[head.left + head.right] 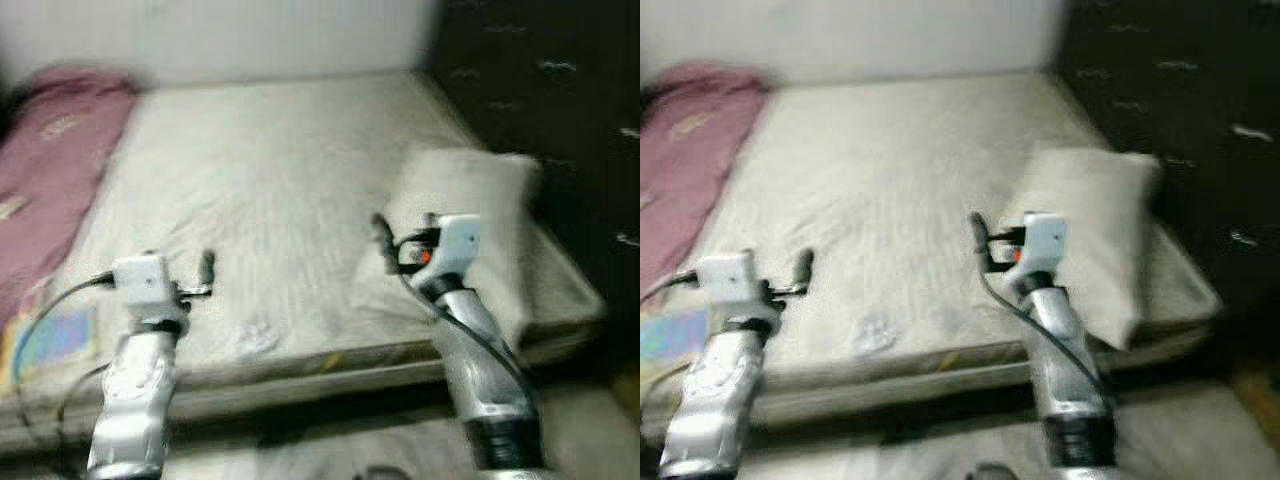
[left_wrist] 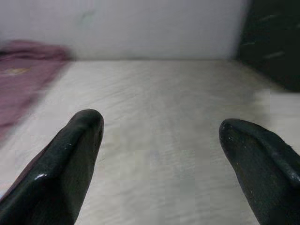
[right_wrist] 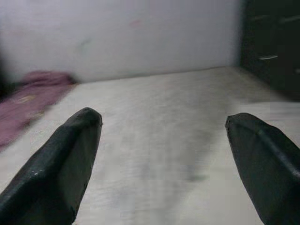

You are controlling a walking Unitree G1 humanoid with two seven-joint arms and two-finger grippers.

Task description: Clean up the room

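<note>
A bed with a bare beige mattress [image 1: 260,180] lies before me. A beige pillow [image 1: 470,200] rests on its right side, near the front corner. A crumpled pink blanket [image 1: 50,150] runs along the left side. My left gripper [image 1: 200,278] is raised over the mattress's front left part, and its open fingers [image 2: 70,154] hold nothing. My right gripper [image 1: 388,245] hovers just left of the pillow, open [image 3: 164,122] and holding nothing. The head views are blurred.
A dark headboard [image 1: 560,90] stands close along the bed's right side. A white wall [image 1: 250,35] backs the bed. A colourful flat item [image 1: 55,340] lies at the front left corner. The bed's front edge [image 1: 300,375] is just ahead of my arms.
</note>
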